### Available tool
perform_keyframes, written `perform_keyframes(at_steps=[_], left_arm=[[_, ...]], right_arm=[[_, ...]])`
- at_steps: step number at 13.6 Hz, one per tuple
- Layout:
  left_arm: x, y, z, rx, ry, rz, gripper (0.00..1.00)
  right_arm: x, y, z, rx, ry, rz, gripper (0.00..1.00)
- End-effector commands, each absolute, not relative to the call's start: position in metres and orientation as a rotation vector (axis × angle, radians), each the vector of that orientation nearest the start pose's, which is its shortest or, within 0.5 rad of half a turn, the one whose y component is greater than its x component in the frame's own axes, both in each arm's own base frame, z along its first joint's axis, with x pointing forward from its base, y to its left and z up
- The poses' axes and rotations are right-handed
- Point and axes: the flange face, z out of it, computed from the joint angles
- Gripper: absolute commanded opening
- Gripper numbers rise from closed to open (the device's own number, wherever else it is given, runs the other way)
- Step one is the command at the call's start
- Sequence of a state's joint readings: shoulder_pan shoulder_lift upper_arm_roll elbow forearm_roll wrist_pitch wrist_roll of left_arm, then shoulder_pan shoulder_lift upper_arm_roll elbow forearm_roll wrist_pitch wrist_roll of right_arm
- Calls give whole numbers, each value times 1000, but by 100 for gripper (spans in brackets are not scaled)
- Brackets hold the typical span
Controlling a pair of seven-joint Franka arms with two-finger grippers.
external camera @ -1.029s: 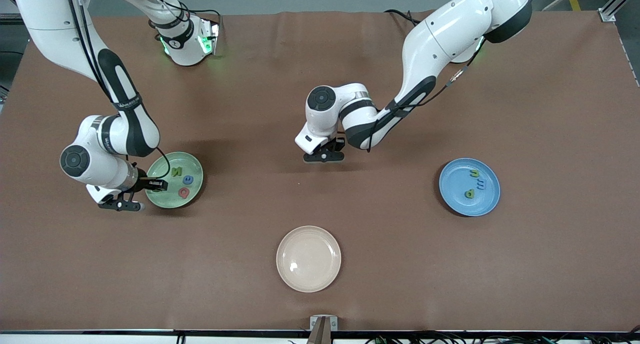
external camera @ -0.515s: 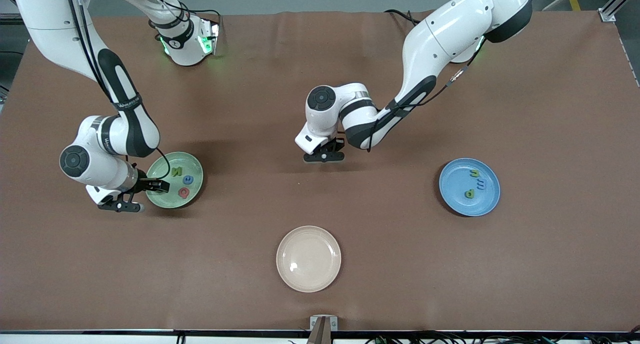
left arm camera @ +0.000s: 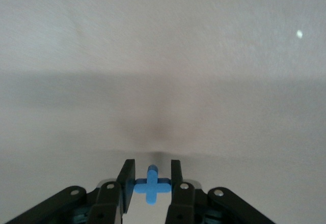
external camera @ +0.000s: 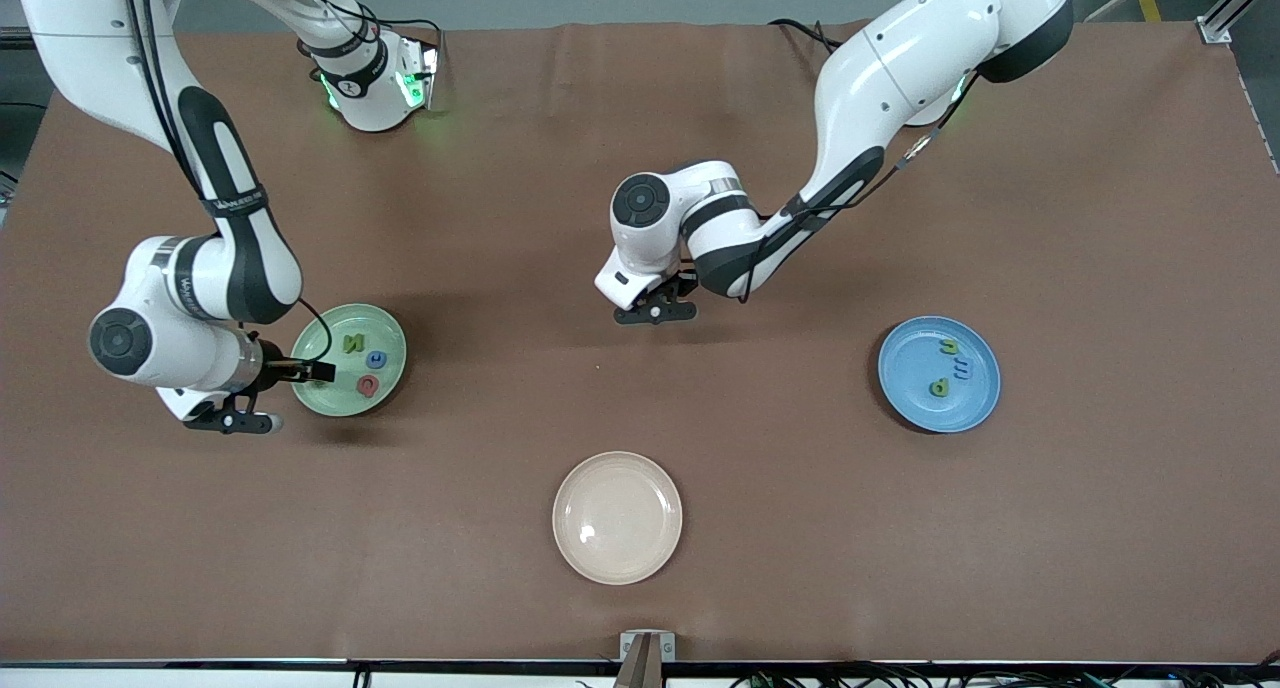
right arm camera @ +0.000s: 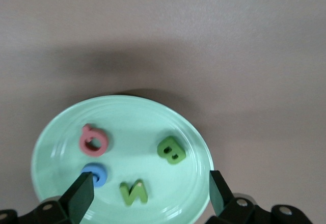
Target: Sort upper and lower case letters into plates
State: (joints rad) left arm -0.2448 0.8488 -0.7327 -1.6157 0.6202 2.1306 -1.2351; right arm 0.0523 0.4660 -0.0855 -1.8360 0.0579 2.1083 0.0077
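Brown covering spreads over the whole surface [external camera: 760, 488]; a cream-beige plate [external camera: 617, 517] sits near the middle of the edge closest to the front camera; the blue plate [external camera: 939, 374], toward the left arm's end, carries three small letters [external camera: 941, 388]; the pale green plate [right arm camera: 121, 155], toward the right arm's end, carries a green B [right arm camera: 171, 149], a green N [right arm camera: 134, 192], a red letter [right arm camera: 93, 140] and a blue letter [right arm camera: 95, 173]; the right gripper [right arm camera: 147, 193] hangs over this plate's rim, fingers wide apart and empty; the left gripper [left arm camera: 152, 180], over bare surface near the middle, has its fingers clamped on a blue t-shaped letter [left arm camera: 152, 186].
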Motion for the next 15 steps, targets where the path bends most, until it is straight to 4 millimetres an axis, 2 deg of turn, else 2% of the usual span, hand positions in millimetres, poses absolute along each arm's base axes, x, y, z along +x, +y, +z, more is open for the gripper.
perform_keyframes(at_steps=[1, 3, 5, 7, 9, 12, 13, 14, 15], left_arm=[[475, -462, 257, -3108, -43, 158, 5], [488, -418, 281, -3155, -42, 211, 6], [498, -370, 292, -3172, -23, 201, 6], [502, -321, 289, -3151, -3, 152, 6], [504, -270, 279, -3114, 11, 104, 6], [509, -192, 265, -3089, 76, 90, 6], [513, -162, 259, -3081, 86, 91, 6], [516, -136, 255, -3078, 110, 101, 6], [519, -117, 253, -3080, 137, 100, 6]], right_arm=[[630, -19, 307, -3119, 92, 297, 100], [629, -21, 336, -3121, 89, 283, 100], [631, -24, 367, -3151, 70, 270, 100], [638, -31, 412, -3154, 83, 266, 100], [642, -54, 442, -3147, 136, 264, 100], [645, -75, 471, -3141, 92, 215, 100], [644, -85, 472, -3133, 90, 219, 100], [644, -86, 473, -3130, 93, 215, 100], [644, -85, 475, -3131, 105, 211, 100]])
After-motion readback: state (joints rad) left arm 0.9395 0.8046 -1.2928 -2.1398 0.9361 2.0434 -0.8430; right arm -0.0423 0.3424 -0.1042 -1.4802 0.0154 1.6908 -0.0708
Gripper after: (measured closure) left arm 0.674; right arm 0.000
